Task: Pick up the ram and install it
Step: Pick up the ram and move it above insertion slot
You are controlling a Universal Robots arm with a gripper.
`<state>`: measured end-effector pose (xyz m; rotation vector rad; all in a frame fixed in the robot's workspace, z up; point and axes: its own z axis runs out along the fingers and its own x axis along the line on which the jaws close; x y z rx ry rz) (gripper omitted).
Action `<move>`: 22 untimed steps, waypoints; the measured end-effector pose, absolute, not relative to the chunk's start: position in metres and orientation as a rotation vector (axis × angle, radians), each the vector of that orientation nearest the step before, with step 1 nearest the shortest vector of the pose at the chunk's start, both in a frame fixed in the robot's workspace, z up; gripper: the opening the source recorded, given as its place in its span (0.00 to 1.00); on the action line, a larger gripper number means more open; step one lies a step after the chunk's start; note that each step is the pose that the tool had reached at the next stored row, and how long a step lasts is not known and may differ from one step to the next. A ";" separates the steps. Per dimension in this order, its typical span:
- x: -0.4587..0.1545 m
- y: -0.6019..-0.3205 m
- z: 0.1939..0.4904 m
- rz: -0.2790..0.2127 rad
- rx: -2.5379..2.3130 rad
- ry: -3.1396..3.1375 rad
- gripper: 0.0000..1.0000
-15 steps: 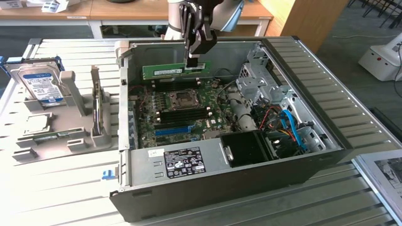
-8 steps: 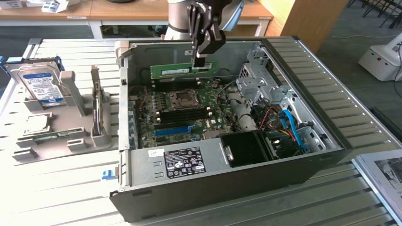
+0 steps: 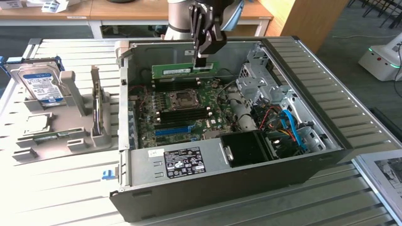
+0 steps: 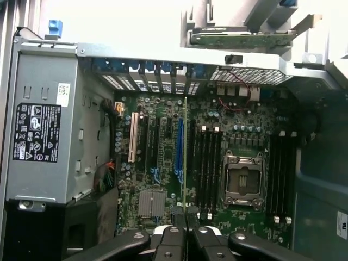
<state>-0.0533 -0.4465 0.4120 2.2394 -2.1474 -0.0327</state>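
The ram (image 3: 182,70) is a long green stick with a white label. It hangs level, on its long edge, above the far part of the motherboard (image 3: 179,117) inside the open computer case (image 3: 326,122). My gripper (image 3: 202,63) comes down from above and is shut on the stick's end at the exterior view's right. In the wrist view the ram (image 4: 185,152) shows edge-on as a thin green line running away from my gripper (image 4: 185,217), beside a bank of black memory slots (image 4: 207,163). It hangs clear of the board.
The processor socket (image 3: 183,98) sits mid-board with black slots on both sides. A power supply (image 3: 182,160) fills the case's near end and cables (image 3: 285,125) crowd the exterior view's right. Left of the case, a grey fixture (image 3: 75,141) holds a hard drive (image 3: 41,82) and a processor chip (image 3: 36,123).
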 end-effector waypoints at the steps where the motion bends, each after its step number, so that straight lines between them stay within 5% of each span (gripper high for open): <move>1: -0.053 -0.447 0.412 -0.033 2.227 -2.161 0.12; 22: -0.053 -0.414 0.403 -0.034 2.215 -2.173 0.12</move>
